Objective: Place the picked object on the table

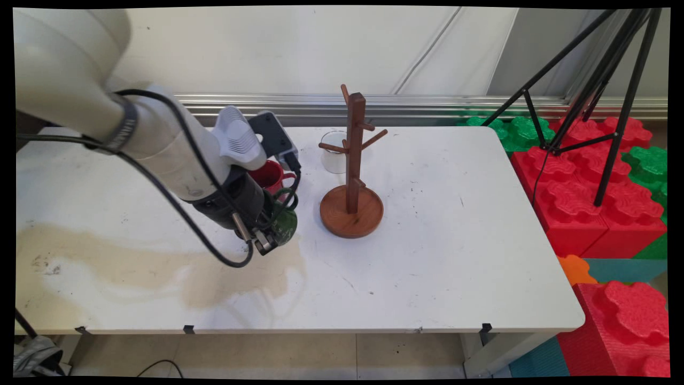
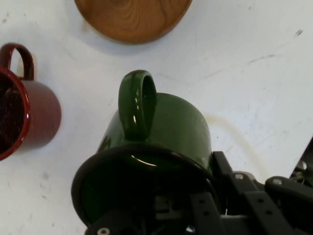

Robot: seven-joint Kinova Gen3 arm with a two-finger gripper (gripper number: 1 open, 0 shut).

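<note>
Where the arm reaches down into the middle left of the main view, the gripper (image 1: 265, 241) sits right at a green mug (image 1: 285, 223), and the hand view shows the mug (image 2: 161, 132) filling the lower centre of the frame with its dark rim pressed among the black linkage. One finger seems to reach inside the mouth and the other sits outside the wall to the right, so the gripper looks closed on the rim (the fingertips themselves are hidden, so this is a judgement). The mug's mouth faces the hand, its body points away toward the top of the hand view, and its handle (image 2: 138, 105) sits on the upper side.

A red mug (image 1: 269, 175) stands just beyond it, at the left edge of the hand view. The wooden mug tree (image 1: 352, 176) lies near, to the right in the main view, with a white mug behind it. The white table (image 1: 454, 240) is bare to the right, and the arm's brownish shadow spreads lower left.
</note>
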